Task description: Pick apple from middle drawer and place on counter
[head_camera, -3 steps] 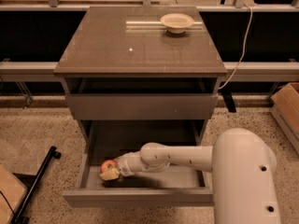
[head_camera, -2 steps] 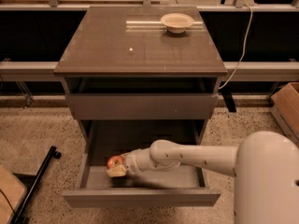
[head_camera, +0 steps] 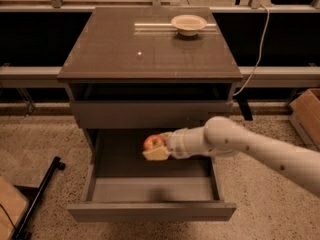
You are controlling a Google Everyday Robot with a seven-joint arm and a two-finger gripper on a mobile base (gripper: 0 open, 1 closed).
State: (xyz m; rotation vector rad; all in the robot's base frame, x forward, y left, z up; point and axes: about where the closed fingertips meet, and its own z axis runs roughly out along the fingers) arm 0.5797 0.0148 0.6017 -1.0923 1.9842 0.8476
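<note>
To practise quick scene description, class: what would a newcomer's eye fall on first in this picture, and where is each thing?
The white arm reaching in from the right stands out most, its gripper closed on the apple over the open middle drawer. Next comes the cream bowl, alone at the back of the counter, right of centre.

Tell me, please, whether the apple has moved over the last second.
Yes. Held in the gripper, the apple has risen and shifted right, from the middle drawer's left side toward the plain front above.
</note>
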